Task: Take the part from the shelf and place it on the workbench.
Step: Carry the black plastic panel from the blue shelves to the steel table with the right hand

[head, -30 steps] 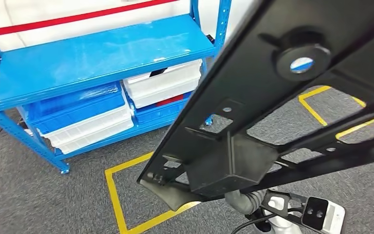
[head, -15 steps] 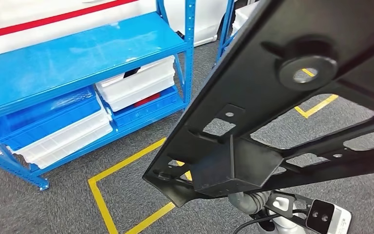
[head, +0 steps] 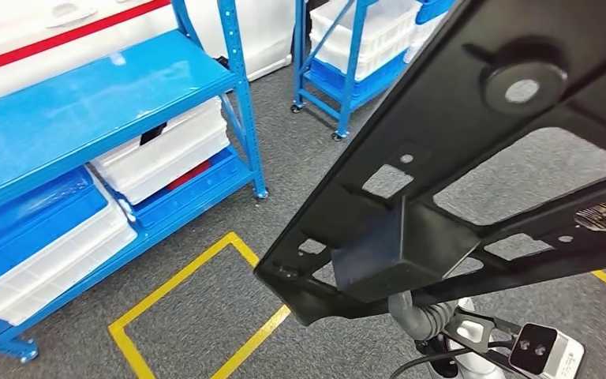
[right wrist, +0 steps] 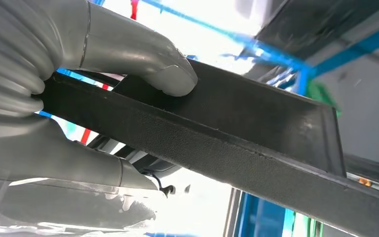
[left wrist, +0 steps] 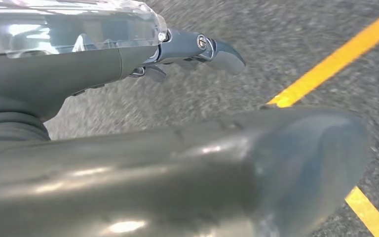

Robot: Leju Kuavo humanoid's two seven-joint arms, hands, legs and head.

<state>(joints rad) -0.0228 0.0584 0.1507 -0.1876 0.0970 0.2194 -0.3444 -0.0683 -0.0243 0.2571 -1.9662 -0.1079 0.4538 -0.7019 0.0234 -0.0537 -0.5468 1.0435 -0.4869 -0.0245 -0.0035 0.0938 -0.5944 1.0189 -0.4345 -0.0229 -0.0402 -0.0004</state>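
Note:
The part (head: 458, 158) is a large flat black frame with cut-outs, a round boss and a box-shaped lug. It is held up close in front of the head view, tilted, and covers the right half. In the right wrist view my right hand (right wrist: 79, 98) grips the edge of the part (right wrist: 237, 128), with the thumb pressed on its flat face. The grey ribbed wrist of that hand (head: 414, 312) shows under the part's lower end. My left hand (left wrist: 128, 123) hangs over the carpet, its fingers (left wrist: 217, 49) stretched out and holding nothing.
A blue shelf (head: 87, 103) stands on the left with white bins (head: 166, 154) and a blue bin (head: 24, 229) on its lower level. A second blue rack (head: 339, 55) on wheels stands farther back. Yellow tape lines (head: 205, 316) mark the grey carpet.
The whole picture has shifted: the shelf slides to the left and a second rack comes into sight, so the camera has turned right. The part stays held in the same place in view.

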